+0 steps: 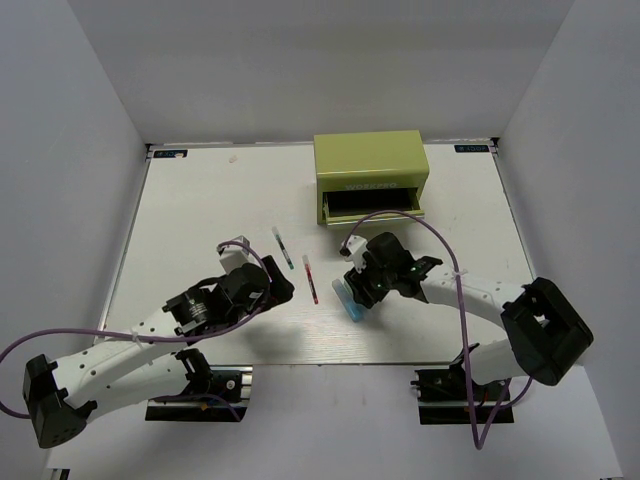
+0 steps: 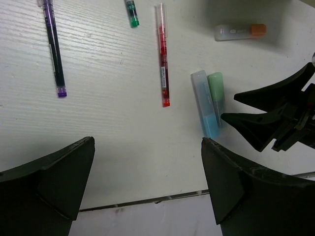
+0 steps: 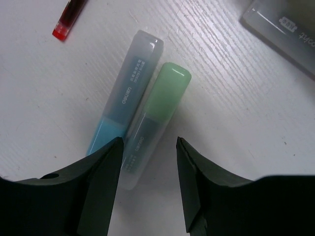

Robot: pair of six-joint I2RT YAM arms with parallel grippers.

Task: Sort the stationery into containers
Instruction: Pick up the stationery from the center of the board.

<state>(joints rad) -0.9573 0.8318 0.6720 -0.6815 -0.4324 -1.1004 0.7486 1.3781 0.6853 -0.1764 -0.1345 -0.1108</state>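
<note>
A light-blue marker (image 3: 123,98) and a pale-green marker (image 3: 160,105) lie side by side on the white table; the blue one also shows in the top view (image 1: 351,302). My right gripper (image 3: 148,142) is open just above them, with the green marker's near end between its fingers (image 1: 360,290). My left gripper (image 2: 147,142) is open and empty over bare table (image 1: 282,291). The red pen (image 2: 163,56), the purple pen (image 2: 54,46), a green-tipped pen (image 2: 131,14) and the white pen with orange tip (image 2: 240,31) lie loose. The olive drawer chest (image 1: 370,165) stands at the back.
The chest's lower drawer (image 1: 373,207) is pulled open toward the arms. The red pen (image 1: 311,279) and the green-tipped pen (image 1: 283,247) lie between the two grippers. The table's front edge (image 2: 147,201) is close under my left gripper. Grey walls surround the table.
</note>
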